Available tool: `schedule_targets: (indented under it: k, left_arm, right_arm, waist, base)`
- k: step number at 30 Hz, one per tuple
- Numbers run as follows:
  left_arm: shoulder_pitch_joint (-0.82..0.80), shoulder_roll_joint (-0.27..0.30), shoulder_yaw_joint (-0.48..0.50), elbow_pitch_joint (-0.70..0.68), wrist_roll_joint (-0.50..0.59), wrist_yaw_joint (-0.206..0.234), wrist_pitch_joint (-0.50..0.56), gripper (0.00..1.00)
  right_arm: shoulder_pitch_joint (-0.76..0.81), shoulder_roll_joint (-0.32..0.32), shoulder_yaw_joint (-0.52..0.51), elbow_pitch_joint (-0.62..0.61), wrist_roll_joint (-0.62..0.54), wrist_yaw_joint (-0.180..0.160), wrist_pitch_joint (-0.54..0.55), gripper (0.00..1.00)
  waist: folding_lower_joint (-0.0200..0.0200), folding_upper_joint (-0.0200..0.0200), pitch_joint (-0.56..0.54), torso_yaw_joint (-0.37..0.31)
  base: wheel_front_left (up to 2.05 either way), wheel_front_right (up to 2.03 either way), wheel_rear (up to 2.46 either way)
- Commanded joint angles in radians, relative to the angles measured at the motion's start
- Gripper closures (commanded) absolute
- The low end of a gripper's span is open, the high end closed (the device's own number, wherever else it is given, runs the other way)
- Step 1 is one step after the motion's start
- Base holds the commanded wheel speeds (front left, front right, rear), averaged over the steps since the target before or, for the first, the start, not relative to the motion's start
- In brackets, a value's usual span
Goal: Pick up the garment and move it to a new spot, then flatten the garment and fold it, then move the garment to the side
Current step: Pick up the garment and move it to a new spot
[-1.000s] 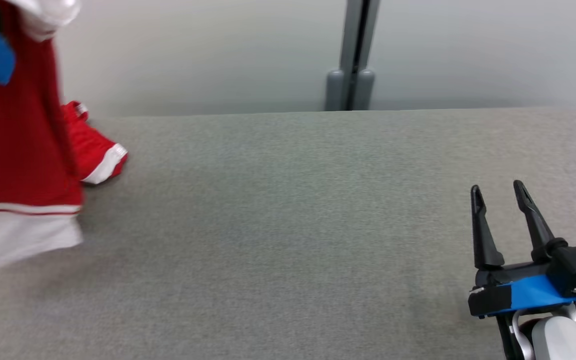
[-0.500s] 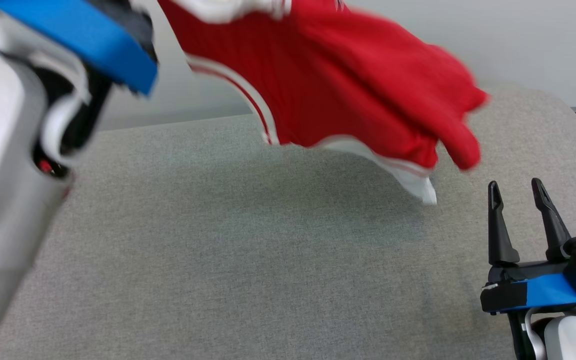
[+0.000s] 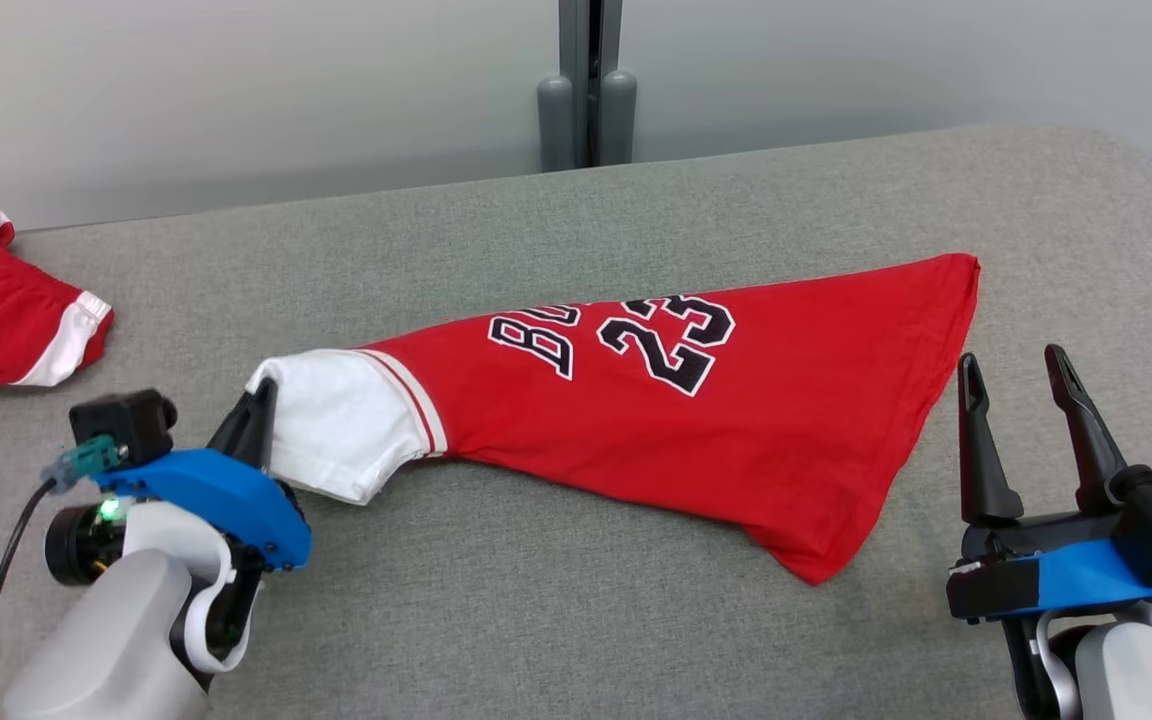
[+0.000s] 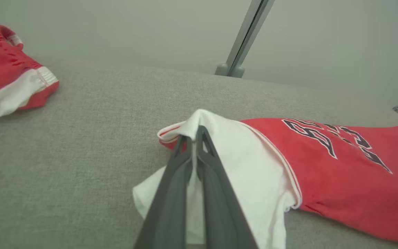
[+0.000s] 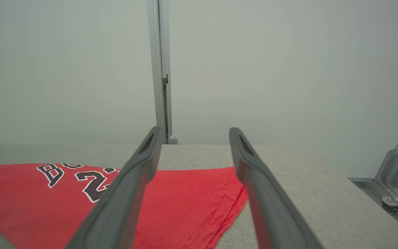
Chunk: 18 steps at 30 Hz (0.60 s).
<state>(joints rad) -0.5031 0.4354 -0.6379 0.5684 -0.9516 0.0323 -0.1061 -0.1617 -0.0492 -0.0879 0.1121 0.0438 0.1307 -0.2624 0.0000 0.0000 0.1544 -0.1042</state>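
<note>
The garment point(image 3: 736, 420), a red jersey, is laid across the middle of the grey fabric-covered desk point(image 3: 536, 620). It is drawn into a long wedge that is narrow at the left and wide at the right. Its white sleeve point(image 3: 336, 430) is bunched at the narrow end, edged with thin red and white stripes. Black lettering point(image 3: 531, 340) outlined in white is printed on the red cloth. Only the letters "BU" can be read before a fold hides the rest, and the number "23" point(image 3: 666, 335) is seen beside them.

The sleeve is pinched by the left gripper point(image 3: 261, 395). In the left wrist view its jaws are pressed together on the white fabric point(image 4: 240, 155). The right gripper point(image 3: 1006, 358) is held just beside the wide end of the jersey, its jaws spread wide with nothing between them. It does not touch the cloth.

A second red garment point(image 3: 6, 310) with white trim is seen at the far left edge of the desk, well apart from the jersey. A grey post point(image 3: 586, 90) stands behind the desk against a pale wall point(image 3: 236, 100).
</note>
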Motion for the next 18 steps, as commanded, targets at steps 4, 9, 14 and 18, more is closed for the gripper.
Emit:
schedule_targets:
  k: [4, 9, 14, 18]
  left_arm:
    - [0.009, -0.031, 0.012, 0.073, -0.023, -0.021, -0.03, 1.0]
    - [0.002, -0.066, 0.024, 0.137, -0.043, -0.044, -0.065, 1.0]
    - [-0.017, -0.088, 0.015, 0.162, -0.015, -0.068, -0.117, 0.0]
    - [-0.016, -0.092, 0.018, 0.146, 0.027, -0.081, -0.148, 0.0]
  right_arm:
    - [-0.013, -0.002, 0.006, 0.002, -0.007, 0.0, -0.004, 0.0]
    - [-0.017, -0.002, 0.02, 0.009, -0.006, 0.0, -0.004, 0.0]
    - [-0.015, -0.002, 0.027, 0.016, -0.014, 0.0, -0.004, 0.0]
    - [-0.007, -0.002, 0.028, 0.021, -0.022, 0.0, -0.004, 0.0]
  waist:
    - [0.0, 0.0, 0.014, 0.014]
    - [0.0, 0.0, 0.017, 0.028]
    - [0.0, 0.0, 0.002, 0.046]
    - [0.0, 0.0, -0.023, 0.06]
  base:
    - [0.0, 0.0, 0.0]
    - [0.0, 0.0, 0.0]
    - [0.0, 0.0, 0.0]
    - [0.0, 0.0, 0.0]
